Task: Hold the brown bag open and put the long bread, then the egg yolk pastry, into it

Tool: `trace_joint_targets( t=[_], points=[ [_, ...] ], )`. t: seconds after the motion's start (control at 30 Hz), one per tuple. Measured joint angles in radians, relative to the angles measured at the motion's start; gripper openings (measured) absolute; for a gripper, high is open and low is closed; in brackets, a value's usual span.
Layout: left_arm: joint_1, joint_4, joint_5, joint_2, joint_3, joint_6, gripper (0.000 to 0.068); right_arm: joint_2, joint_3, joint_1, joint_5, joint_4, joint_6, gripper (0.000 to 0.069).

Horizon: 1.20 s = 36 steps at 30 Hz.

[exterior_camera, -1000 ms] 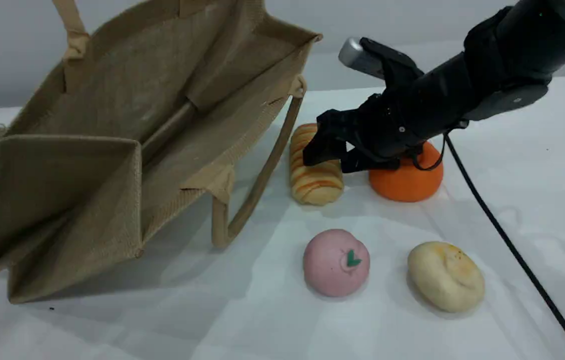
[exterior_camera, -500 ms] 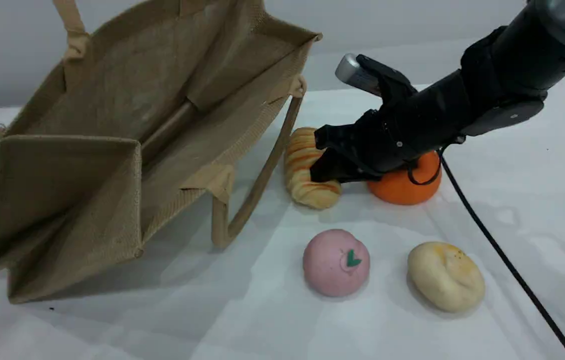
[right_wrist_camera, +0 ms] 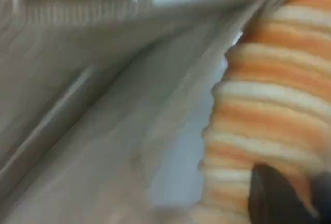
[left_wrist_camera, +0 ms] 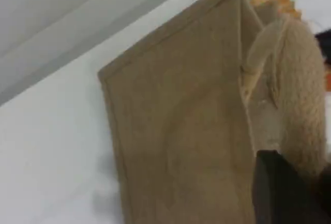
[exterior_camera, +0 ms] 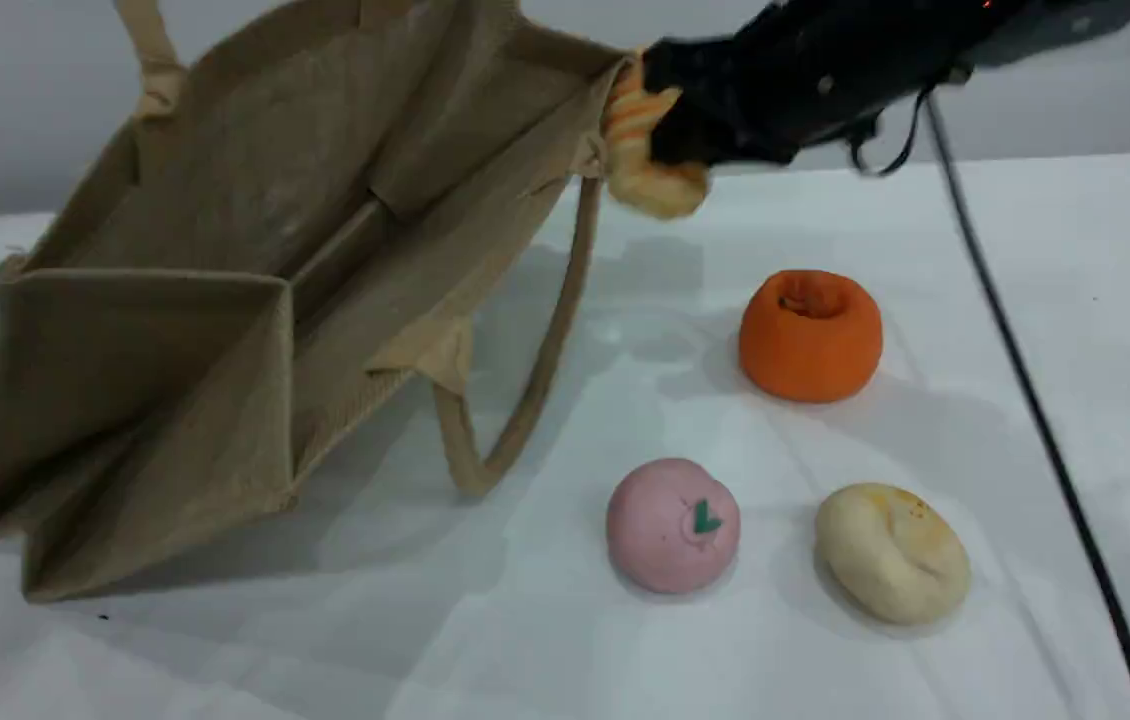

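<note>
The brown bag (exterior_camera: 255, 260) lies tilted on the left of the table, its mouth open toward the camera. Its upper handle (exterior_camera: 153, 60) runs taut out of the top edge. In the left wrist view that beige handle (left_wrist_camera: 302, 100) leads down to my left gripper (left_wrist_camera: 289, 193), which is shut on it. My right gripper (exterior_camera: 670, 125) is shut on the long bread (exterior_camera: 640, 150), holding it in the air against the bag's right rim. Up close, the striped long bread (right_wrist_camera: 269, 105) hangs beside the bag's woven wall. The egg yolk pastry (exterior_camera: 891, 552) rests at the front right.
A pink ball with a green leaf (exterior_camera: 673, 525) sits left of the pastry. An orange fruit (exterior_camera: 810, 335) stands behind them. The right arm's black cable (exterior_camera: 1035, 400) trails across the table's right side. The bag's lower handle (exterior_camera: 515, 400) loops onto the table.
My right gripper closed on the long bread, then lifted it up from beside the orange fruit to the bag's rim. The bag shifted slightly.
</note>
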Motion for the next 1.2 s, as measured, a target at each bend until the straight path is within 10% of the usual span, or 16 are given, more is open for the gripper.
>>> trace_joint_targets(
  t=[0.27,0.9,1.2],
  points=[
    [0.000,-0.073,0.000,0.000,0.003,0.053,0.0087,-0.144,0.001,-0.056,-0.088,-0.115,0.065,0.0057],
    [0.000,-0.096,-0.002,0.051,0.001,0.134,0.0087,-0.314,0.011,-0.098,0.618,-0.722,0.551,0.0051],
    [0.000,-0.095,-0.002,0.051,0.001,0.134,0.0087,-0.314,0.011,0.017,0.633,-0.802,0.606,0.0050]
  ],
)
